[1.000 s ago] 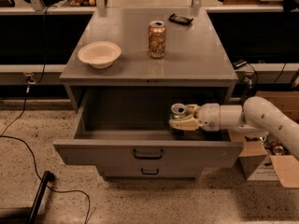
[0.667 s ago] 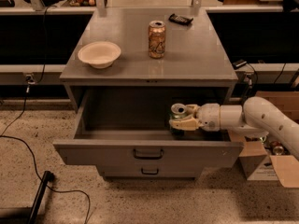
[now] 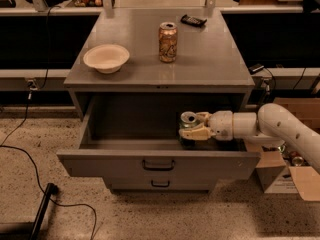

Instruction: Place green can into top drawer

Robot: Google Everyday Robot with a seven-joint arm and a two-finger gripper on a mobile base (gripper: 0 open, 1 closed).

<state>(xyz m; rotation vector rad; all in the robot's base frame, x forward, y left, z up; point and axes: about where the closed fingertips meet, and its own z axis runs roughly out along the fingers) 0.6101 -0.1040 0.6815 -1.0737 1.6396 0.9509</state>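
Releasing the green can [image 3: 188, 119] inside the top drawer [image 3: 100, 161]
We see a change: our pincer [image 3: 186, 130] is opening around it, drawer floor just beneath.

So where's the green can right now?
In the camera view, the green can is inside the open top drawer, right of middle near its front, being released by the end effector reaching in from the right.

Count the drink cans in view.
2. The orange-gold aluminium can stands on the grey cabinet top; the green-and-white aluminium can sits inside the grey metal top drawer, between the opening jaws of the gripper. Others may be hidden.
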